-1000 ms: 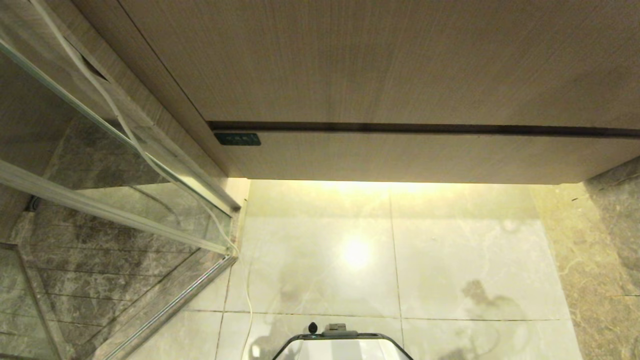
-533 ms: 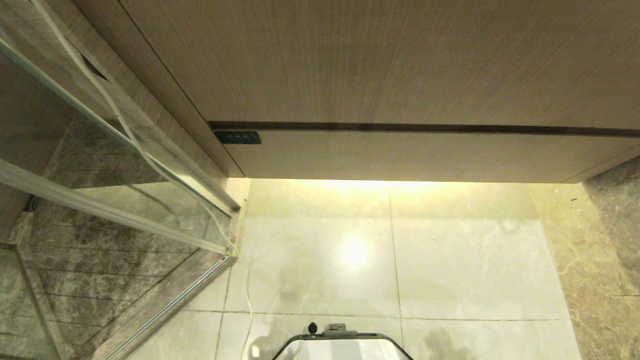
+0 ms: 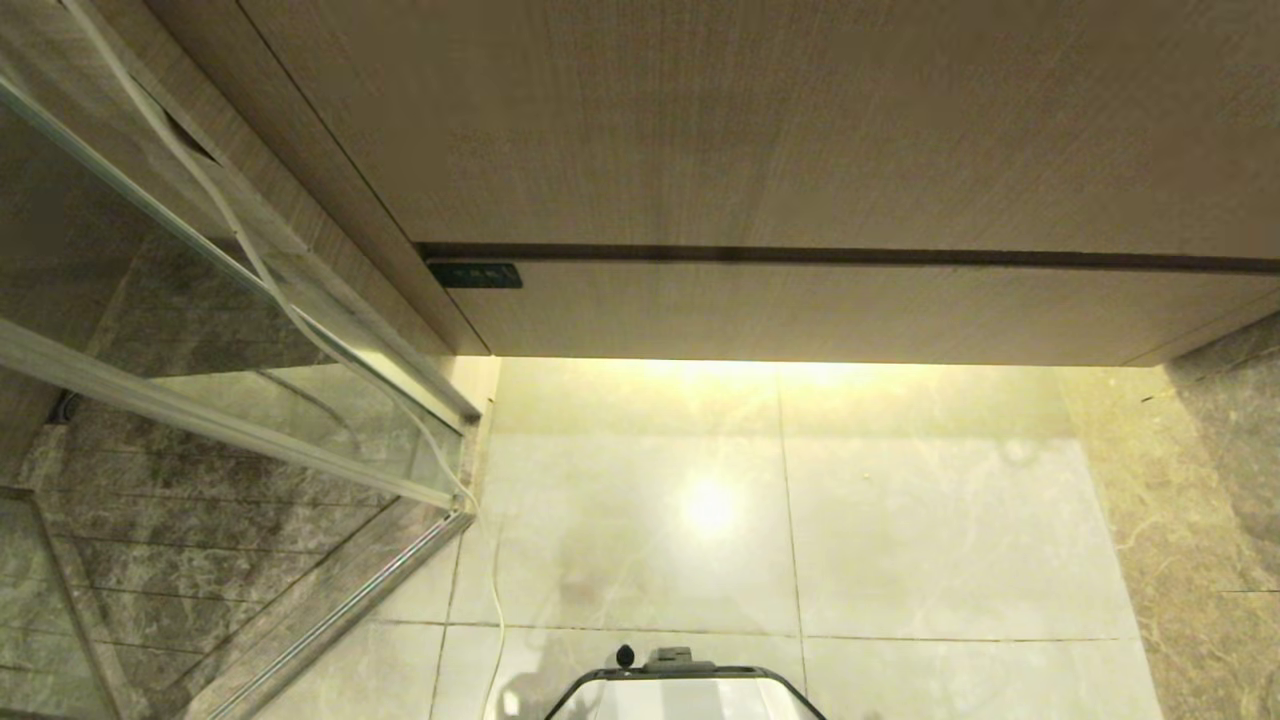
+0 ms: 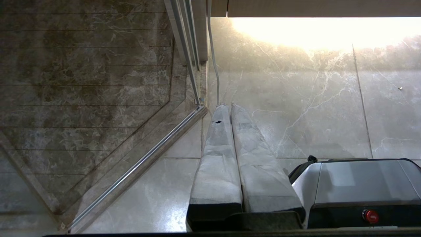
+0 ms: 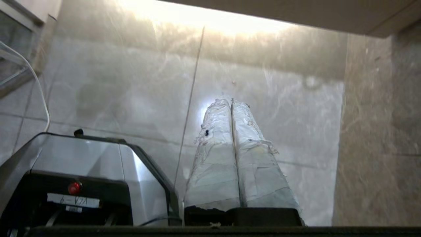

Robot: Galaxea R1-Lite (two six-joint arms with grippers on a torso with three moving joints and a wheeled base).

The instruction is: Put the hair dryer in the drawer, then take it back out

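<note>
1. My right gripper (image 5: 232, 102) is clenched on nothing, hanging over the floor (image 3: 900, 520) beside my base (image 5: 85, 164).
2. My left gripper (image 4: 227, 107) is clenched too, parked low.
3. Drawer (image 3: 800, 312) sits fully closed; hair dryer is nowhere in view, so probably not retrieved.

The drawer (image 3: 800, 312) sits pushed flush under the taller wood-grain panel (image 3: 760, 120), only a thin dark seam between them, so no way in from above. Below its front the pale floor tiles (image 3: 900, 520) lie open across the middle. On the left a glass shower screen (image 3: 200, 330) with its metal rail and a hanging white cord (image 3: 300, 320) hem that side; a dark marble wall (image 3: 1220, 480) closes the right. The robot's base (image 3: 685, 690) fills the near edge
</note>
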